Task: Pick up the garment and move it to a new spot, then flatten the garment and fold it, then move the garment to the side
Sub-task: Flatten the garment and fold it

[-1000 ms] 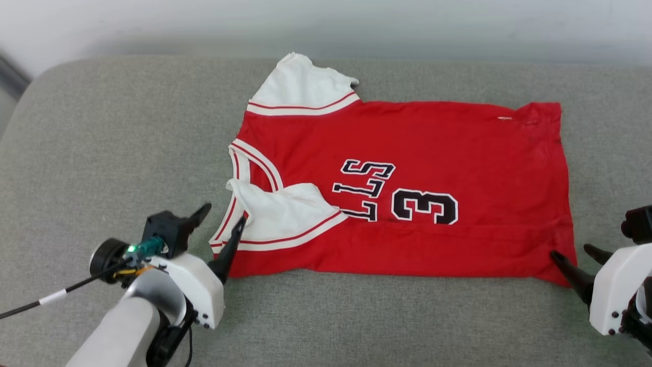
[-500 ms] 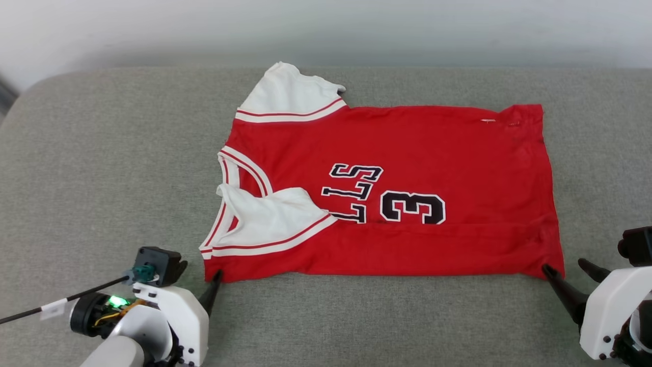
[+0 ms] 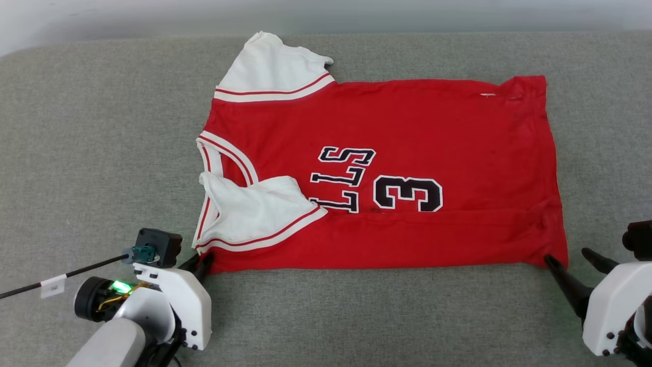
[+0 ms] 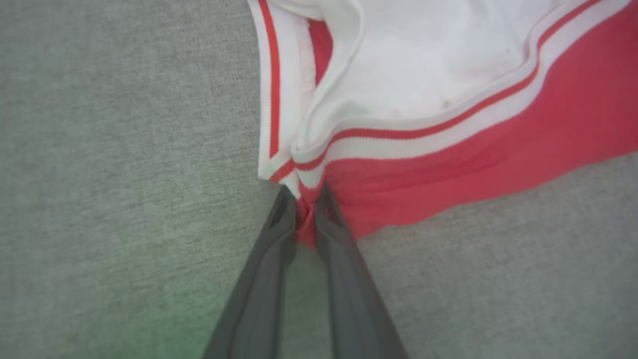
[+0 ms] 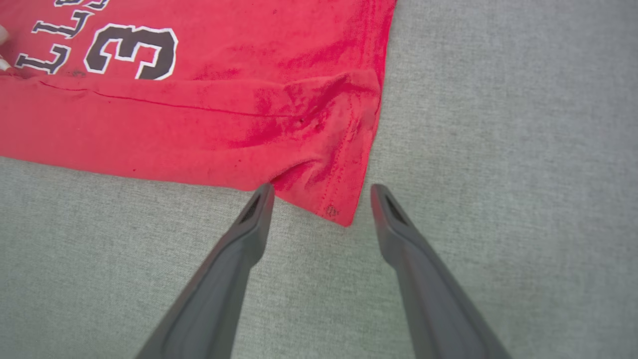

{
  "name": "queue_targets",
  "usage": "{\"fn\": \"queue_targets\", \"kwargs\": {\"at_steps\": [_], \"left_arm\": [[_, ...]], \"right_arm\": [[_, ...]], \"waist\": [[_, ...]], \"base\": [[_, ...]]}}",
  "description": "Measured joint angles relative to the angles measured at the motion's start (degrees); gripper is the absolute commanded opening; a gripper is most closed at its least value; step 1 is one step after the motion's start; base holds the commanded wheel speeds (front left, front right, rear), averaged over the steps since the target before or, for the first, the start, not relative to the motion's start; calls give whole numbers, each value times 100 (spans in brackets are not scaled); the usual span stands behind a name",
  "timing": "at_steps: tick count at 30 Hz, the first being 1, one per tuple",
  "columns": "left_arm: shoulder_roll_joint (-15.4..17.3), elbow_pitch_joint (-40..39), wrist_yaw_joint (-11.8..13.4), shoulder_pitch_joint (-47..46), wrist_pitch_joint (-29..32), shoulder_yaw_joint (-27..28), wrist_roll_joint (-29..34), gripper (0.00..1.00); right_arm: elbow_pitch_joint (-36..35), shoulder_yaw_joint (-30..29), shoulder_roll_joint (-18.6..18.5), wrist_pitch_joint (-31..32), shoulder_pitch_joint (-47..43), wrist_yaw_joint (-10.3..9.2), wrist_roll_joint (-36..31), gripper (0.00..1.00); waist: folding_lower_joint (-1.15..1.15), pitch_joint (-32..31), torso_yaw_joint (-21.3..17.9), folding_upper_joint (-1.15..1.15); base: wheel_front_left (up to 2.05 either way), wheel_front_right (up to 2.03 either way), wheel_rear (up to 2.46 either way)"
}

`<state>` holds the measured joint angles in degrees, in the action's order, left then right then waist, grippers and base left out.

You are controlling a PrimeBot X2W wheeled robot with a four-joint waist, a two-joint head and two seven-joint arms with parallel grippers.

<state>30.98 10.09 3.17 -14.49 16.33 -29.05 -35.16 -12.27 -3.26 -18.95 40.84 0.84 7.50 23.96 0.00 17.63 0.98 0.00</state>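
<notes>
On the grey cushion [image 3: 102,127] before me the shirt [image 3: 407,127] lies spread flat, lettering up, neck to my left and hem to my right. Its near sleeve is folded onto the chest. My left gripper [image 3: 200,262] is clamped on the near neck-side corner, red cloth pinched between the fingers [image 4: 266,259]. My right gripper [image 3: 566,255] is spread wide, the near hem corner lying between its tips.

On the red garment [image 3: 433,127], black white-outlined letters "LLS" [image 3: 340,177] are printed, with a large "3" [image 3: 407,193] just beside them at 3 o'clock. A white cable tag [image 3: 52,287], at 8 o'clock, cannot be read.
</notes>
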Motion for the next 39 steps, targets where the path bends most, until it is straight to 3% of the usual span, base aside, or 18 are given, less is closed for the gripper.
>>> {"fn": "queue_targets", "kwargs": {"at_steps": [7, 18, 26, 27, 28, 29, 39], "left_arm": [[-53, -165, -12, 77, -225, 10, -33, 0], [104, -1489, 245, 280, -138, -12, 76, 0], [149, -2014, 359, 315, 15, -113, 191, 0], [154, -2043, 363, 315, 19, -124, 209, 0], [158, -2067, 364, 315, 24, -132, 214, 0], [158, -2067, 364, 315, 24, -132, 214, 0], [337, -1920, 416, 715, 83, -158, 104, 0]], "right_arm": [[223, -157, -94, 71, 69, 0, -126, 100], [975, -322, 58, 667, 478, 0, -486, 100], [1321, -275, 109, 750, 606, 0, -572, 100], [1366, -267, 112, 747, 620, 0, -569, 95], [1395, -255, 103, 733, 623, 0, -555, 39], [1395, -255, 103, 733, 623, 0, -555, 0], [1638, -157, -103, 695, 592, 3, -368, 0]], "waist": [[0, -121, 159, 0], [0, -147, 544, 0], [0, -10, 734, 0], [0, 3, 753, 0], [0, 14, 770, 0], [0, 14, 770, 0], [0, -283, 710, 0]], "base": [[0, 0, 0], [0, 0, 0], [0, 0, 0], [0, 0, 0], [0, 0, 0], [0, 0, 0], [0, 0, 0]]}}
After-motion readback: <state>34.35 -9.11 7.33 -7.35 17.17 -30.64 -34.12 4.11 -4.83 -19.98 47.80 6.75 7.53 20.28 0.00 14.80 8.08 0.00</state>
